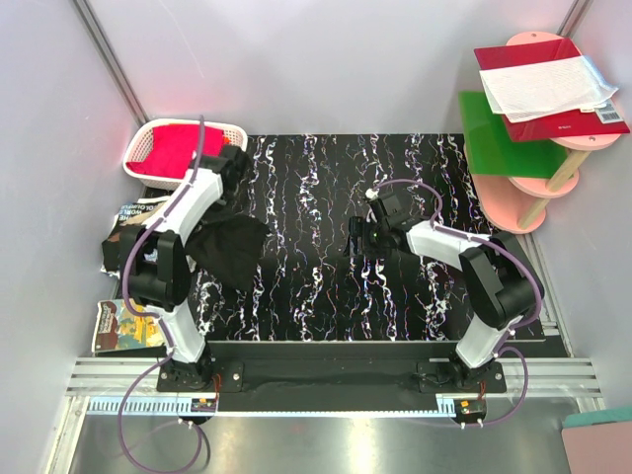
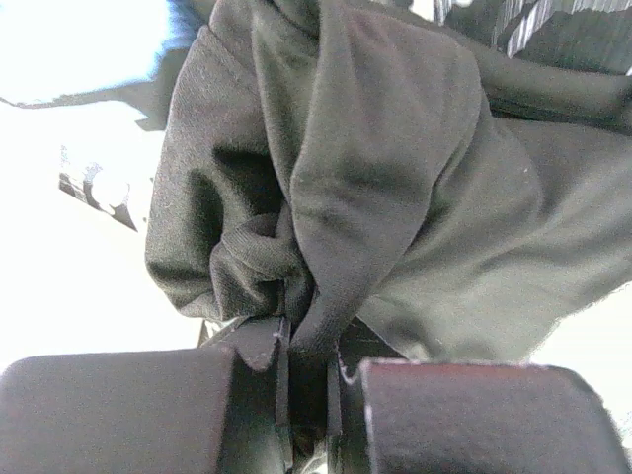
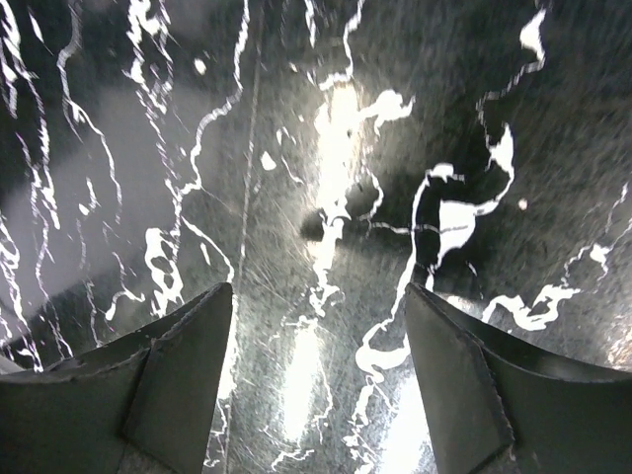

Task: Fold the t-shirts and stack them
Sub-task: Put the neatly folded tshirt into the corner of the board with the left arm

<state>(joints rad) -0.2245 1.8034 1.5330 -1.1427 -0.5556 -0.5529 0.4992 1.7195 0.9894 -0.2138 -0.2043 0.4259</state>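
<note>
A black t-shirt [image 1: 230,249] hangs bunched at the left edge of the black marbled table [image 1: 326,296]. My left gripper [image 1: 229,164] is shut on a fold of it; in the left wrist view the dark cloth [image 2: 375,188] is pinched between the fingers [image 2: 308,370]. A red t-shirt [image 1: 173,150] lies in a white basket [image 1: 146,133] at the back left. My right gripper [image 1: 367,235] is open and empty over the middle of the table; the right wrist view shows its fingers [image 3: 193,365] spread above bare marbled surface [image 3: 326,247].
Magazines [image 1: 123,326] lie off the table's left side. A pink tiered stand [image 1: 553,148] with a green board and a red book stands at the back right. White walls close the back and sides.
</note>
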